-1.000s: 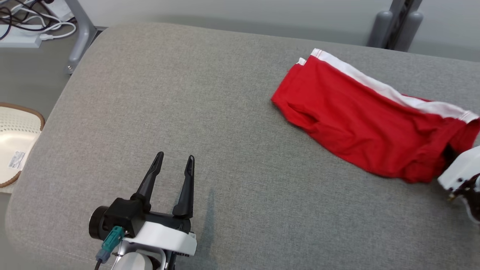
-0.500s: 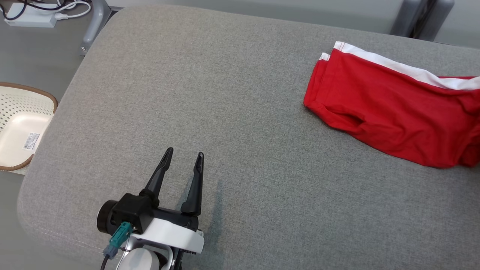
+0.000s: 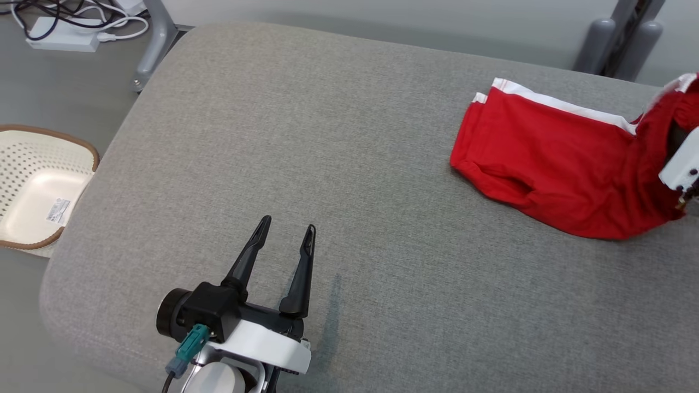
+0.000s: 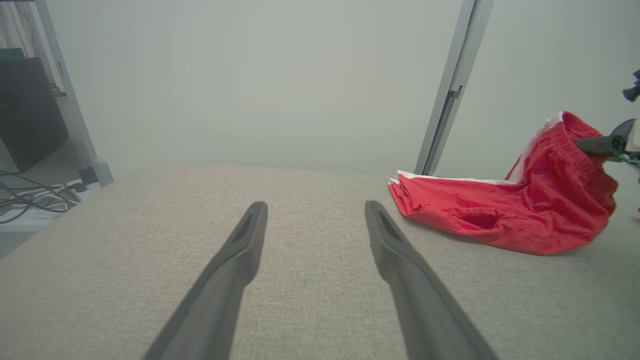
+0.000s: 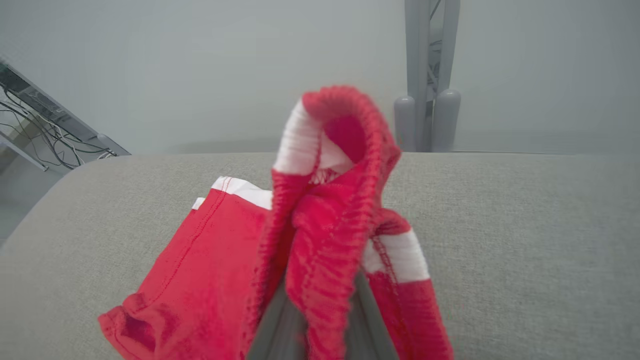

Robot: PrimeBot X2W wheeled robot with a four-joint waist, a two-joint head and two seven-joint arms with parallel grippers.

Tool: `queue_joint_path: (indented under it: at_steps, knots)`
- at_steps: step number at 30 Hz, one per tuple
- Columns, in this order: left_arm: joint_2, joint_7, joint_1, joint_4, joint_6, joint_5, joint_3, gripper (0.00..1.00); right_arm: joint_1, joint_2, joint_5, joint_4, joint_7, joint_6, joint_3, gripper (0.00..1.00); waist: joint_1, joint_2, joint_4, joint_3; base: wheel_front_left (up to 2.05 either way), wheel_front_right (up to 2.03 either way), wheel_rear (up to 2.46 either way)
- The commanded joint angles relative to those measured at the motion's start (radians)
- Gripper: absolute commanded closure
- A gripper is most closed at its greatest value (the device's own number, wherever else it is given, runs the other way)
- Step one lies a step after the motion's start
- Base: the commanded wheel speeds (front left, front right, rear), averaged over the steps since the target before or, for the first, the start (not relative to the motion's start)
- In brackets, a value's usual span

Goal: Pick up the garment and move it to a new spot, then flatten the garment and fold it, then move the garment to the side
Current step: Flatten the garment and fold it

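The garment [image 3: 551, 164] is a pair of red shorts with a white side stripe, lying at the right of the grey padded table [image 3: 349, 191]. Its waistband end is lifted off the surface at the far right. My right gripper [image 5: 320, 305] is shut on that elastic waistband, which bunches up over the fingers; the garment [image 5: 200, 280] trails down to the left. Its white wrist [image 3: 680, 164] shows at the right edge of the head view. My left gripper [image 3: 286, 232] hovers open and empty over the table's near left part, well apart from the garment [image 4: 480, 215].
A cream perforated basket [image 3: 33, 191] stands on the floor left of the table. A power strip with cables [image 3: 71, 33] lies on the floor at the back left. Grey metal posts [image 3: 617, 43] rise behind the table's far right.
The head camera has shifted. The right gripper has lifted the waistband end of the garment up off the table. The left gripper keeps its pose, open.
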Motion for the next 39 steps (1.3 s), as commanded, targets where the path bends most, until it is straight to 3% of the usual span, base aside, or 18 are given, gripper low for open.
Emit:
queue_joint_path:
  at_steps: [1,19,28,29,30,39]
  knots:
    - [0.005,0.001,0.001,-0.004,0.007,-0.005,0.0,0.0,-0.017,0.005,0.009,0.006,0.005,0.0,-0.005,1.0,0.0,0.0,0.01,0.0,0.0,0.0,0.0]
    - [0.004,0.001,0.021,-0.01,0.038,-0.085,-0.069,0.0,-0.119,0.139,0.058,0.177,0.019,0.0,-0.002,1.0,0.0,0.0,0.187,0.021,0.0,0.0,0.0]
    - [0.004,0.001,0.027,-0.041,0.069,-0.1,-0.066,0.0,-0.167,0.197,0.047,0.269,-0.007,0.0,0.011,1.0,0.0,0.0,0.2,0.064,0.0,0.0,0.0]
    - [0.004,0.001,0.026,-0.044,0.072,-0.104,-0.067,0.0,-0.173,0.197,0.044,0.284,-0.015,0.0,0.012,0.58,0.0,0.0,0.201,0.067,0.0,0.0,0.0]
    - [0.004,0.001,0.025,-0.046,0.075,-0.105,-0.068,0.0,-0.176,0.202,0.044,0.298,-0.021,0.0,0.012,0.0,0.0,0.0,0.202,0.07,0.0,0.0,0.0]
    - [0.004,0.001,0.017,-0.027,0.072,-0.106,-0.083,0.0,-0.169,0.261,0.048,0.295,-0.008,0.0,0.046,0.0,0.0,0.0,0.194,0.04,0.0,0.0,0.0]
